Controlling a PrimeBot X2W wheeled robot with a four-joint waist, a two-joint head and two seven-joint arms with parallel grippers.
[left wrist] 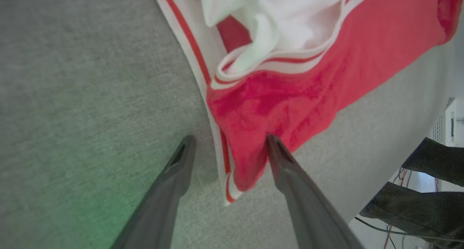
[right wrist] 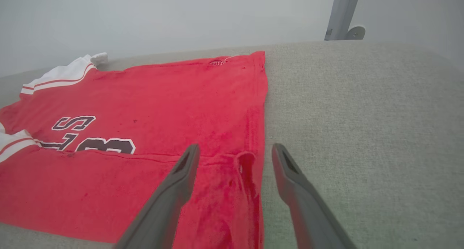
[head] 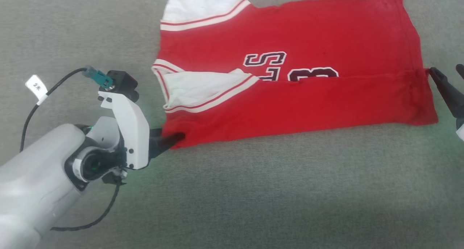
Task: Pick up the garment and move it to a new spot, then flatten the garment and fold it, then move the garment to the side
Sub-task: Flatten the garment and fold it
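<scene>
left gripper (left wrist: pixel 229 137): jaws wide astride near-left corner, contact unclear | red jersey (head: pixel 308 107): flat on bench (head: pixel 253 191), near edge folded over once | right gripper (right wrist: pixel 235 147): jaws wide at fold's right end | remaining, likely: further fold, move aside

Matt red cloth garment (head: pixel 308 35) w/ fuzzy nap; grey woven table (head: pixel 253 191).

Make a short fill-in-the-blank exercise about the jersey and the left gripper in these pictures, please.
1. The garment is mostly ___ in colour.
2. The left gripper has its jaws ___, with a corner of the garment between its fingers.
3. The black number on the garment is outlined in ___.

Missing words: red; open; white.
</scene>
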